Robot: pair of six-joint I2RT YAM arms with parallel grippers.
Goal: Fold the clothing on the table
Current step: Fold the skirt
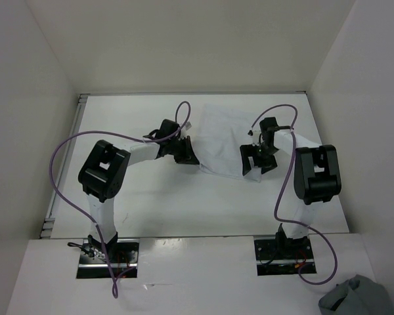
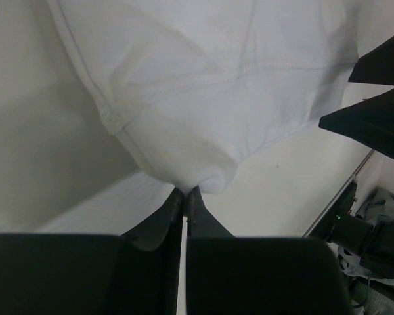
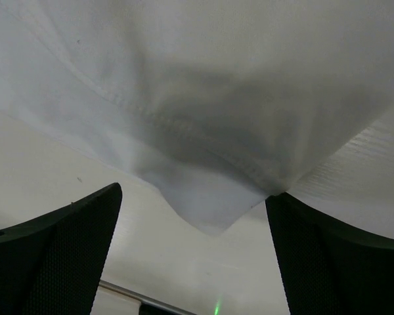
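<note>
The white clothing (image 1: pixel 222 138) lies spread on the table (image 1: pixel 157 203) between my two arms. At its near left corner my left gripper (image 1: pixel 186 156) is shut on the fabric; in the left wrist view the clothing (image 2: pixel 203 98) bunches into the closed left gripper (image 2: pixel 186 192). My right gripper (image 1: pixel 255 164) hovers at the near right corner. In the right wrist view its fingers (image 3: pixel 65 256) stand wide apart, the right gripper (image 3: pixel 196 203) open around a pointed corner of the clothing (image 3: pixel 210 210), not touching it.
A grey-blue cloth bundle (image 1: pixel 358 298) lies off the table at the bottom right. A metal rail (image 1: pixel 65 164) runs along the table's left edge. White walls enclose the table. Purple cables loop over both arms.
</note>
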